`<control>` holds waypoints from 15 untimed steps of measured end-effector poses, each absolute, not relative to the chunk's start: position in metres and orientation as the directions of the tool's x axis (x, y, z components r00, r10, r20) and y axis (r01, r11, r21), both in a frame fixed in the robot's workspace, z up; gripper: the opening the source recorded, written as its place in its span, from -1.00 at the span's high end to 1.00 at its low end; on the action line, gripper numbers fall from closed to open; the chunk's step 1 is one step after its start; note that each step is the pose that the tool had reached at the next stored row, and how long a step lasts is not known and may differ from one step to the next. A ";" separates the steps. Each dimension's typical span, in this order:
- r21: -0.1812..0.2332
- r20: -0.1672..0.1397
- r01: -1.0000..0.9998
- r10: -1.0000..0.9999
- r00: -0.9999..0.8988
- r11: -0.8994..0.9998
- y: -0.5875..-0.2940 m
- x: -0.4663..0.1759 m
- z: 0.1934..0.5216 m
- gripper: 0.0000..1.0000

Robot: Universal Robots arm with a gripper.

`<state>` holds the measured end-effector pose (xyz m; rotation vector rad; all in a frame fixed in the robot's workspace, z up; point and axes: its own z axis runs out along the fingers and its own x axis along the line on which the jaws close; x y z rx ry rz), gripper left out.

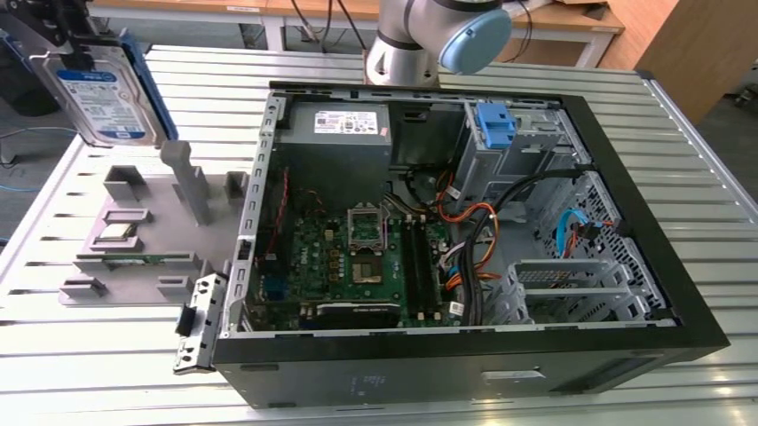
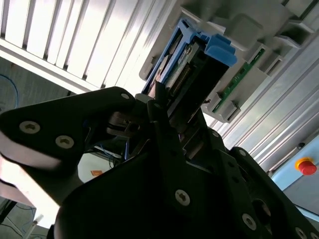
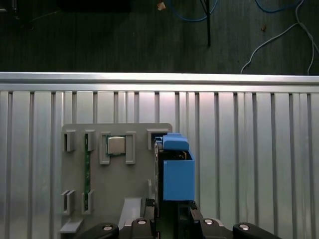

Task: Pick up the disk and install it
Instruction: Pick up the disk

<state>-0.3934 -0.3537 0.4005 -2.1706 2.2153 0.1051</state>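
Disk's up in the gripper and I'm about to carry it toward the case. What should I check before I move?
1. Grip: ok. In the second wrist view the gripper is shut on the disk.
2. Disk clear of the grey fixture: ok. In the exterior view it hangs above the fixture, apart from it.
3. Blue carrier on the disk: ok.
4. Computer case open: ok, its inside is exposed.
5. Drive cage free to take the disk: cannot tell.
6. Cables out of the way: cannot tell. Black and orange ones loop close beside the cage.
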 end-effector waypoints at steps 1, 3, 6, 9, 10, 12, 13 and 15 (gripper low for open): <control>0.022 -0.075 -1.000 -0.997 -0.021 0.020 -0.354 -0.393 0.403 0.30; 0.021 -0.076 -1.000 -0.997 -0.021 0.020 -0.354 -0.393 0.408 0.30; 0.022 -0.077 -1.000 -0.997 -0.021 0.020 -0.354 -0.393 0.415 0.30; 0.022 -0.079 -1.000 -0.997 -0.021 0.019 -0.354 -0.393 0.422 0.30; 0.022 -0.079 -1.000 -0.997 -0.021 0.019 -0.354 -0.393 0.424 0.30; 0.022 -0.080 -1.000 -0.997 -0.021 0.019 -0.354 -0.393 0.428 0.30; 0.022 -0.081 -1.000 -0.996 -0.021 0.019 -0.354 -0.393 0.430 0.30; 0.022 -0.082 -1.000 -0.996 -0.021 0.019 -0.354 -0.393 0.434 0.30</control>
